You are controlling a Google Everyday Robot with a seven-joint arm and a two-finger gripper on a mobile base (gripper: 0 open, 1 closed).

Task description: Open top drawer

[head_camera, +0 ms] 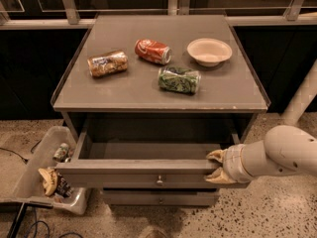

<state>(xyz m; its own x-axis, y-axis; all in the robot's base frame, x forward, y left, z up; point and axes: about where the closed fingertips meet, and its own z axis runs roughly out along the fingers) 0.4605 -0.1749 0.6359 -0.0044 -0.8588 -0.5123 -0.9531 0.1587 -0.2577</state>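
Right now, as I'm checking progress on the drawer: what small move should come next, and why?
Probably a short further pull straight out. The gripper is clamped on the top drawer at the right end of its front. The drawer is only partly out, its rear under the cabinet top.

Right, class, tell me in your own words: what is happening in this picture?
The robot's cream claw is clamped on the right end of the wide grey top drawer. The drawer stands partly open, its grey inside showing. A red can, a brown can, a green crumpled can and a white bowl lie on the grey cabinet top.
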